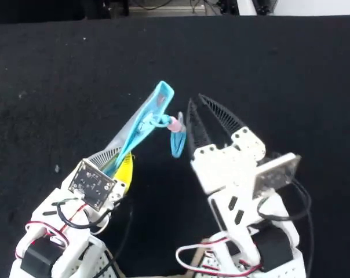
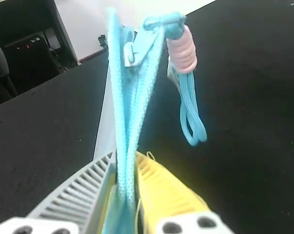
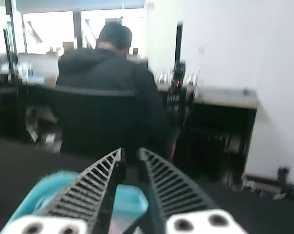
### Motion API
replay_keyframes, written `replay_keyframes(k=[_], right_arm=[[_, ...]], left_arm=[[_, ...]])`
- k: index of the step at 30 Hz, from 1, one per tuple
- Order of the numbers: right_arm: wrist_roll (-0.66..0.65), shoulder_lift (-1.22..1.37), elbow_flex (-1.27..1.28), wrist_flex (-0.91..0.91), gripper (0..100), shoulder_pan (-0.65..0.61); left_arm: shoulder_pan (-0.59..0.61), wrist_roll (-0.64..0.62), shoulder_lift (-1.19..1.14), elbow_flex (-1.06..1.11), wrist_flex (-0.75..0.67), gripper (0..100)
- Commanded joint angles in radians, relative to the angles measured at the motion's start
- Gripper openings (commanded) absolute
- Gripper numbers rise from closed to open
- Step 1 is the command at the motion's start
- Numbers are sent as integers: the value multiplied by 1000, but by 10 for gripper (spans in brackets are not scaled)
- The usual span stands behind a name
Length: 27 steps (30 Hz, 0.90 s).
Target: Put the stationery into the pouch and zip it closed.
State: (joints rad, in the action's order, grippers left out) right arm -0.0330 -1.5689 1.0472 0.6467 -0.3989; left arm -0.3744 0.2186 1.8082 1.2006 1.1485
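Note:
My left gripper (image 1: 121,157) is shut on the pouch (image 1: 145,120), a flat pouch with a light blue zipper band, and holds it tilted up off the black table (image 1: 59,81). In the left wrist view the band (image 2: 130,112) runs up from between the grey and yellow fingers (image 2: 159,190) of the left gripper (image 2: 125,168). The zipper slider (image 2: 137,46) sits near the pouch's far end, and a pink bead (image 2: 182,51) with a blue cord loop (image 2: 192,122) hangs from it. Just right of the loop (image 1: 178,142), my right gripper (image 1: 196,99) stands slightly open with nothing between its black fingers (image 3: 161,180). The pouch (image 3: 125,204) shows just beyond them.
The table's far edge (image 1: 175,15) runs along the top of the high view, with room clutter behind it. Both arm bases and their cables (image 1: 198,255) crowd the near edge. Black cloth spreads wide to the left, right and far side.

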Motion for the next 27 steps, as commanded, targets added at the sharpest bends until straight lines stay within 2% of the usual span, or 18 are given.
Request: replay_keyframes(k=[1, 6, 10, 16, 21, 27], right_arm=[[-94, 21, -56, 123, 179, -107], [-215, 21, -53, 184, 183, -252], [-218, 24, -5, 124, 186, -245], [-219, 170, 47, -11, 187, -160], [-219, 275, -5, -20, 185, -144], [-219, 286, -5, -17, 184, -146]], left_arm=[[-2, -14, -17, 39, 29, 29], [-2, -14, -17, 39, 29, 29], [-2, -14, -17, 39, 29, 29], [-2, -14, -17, 38, 41, 29], [-2, -12, -17, 38, 41, 29], [-2, -12, -17, 38, 41, 29]])
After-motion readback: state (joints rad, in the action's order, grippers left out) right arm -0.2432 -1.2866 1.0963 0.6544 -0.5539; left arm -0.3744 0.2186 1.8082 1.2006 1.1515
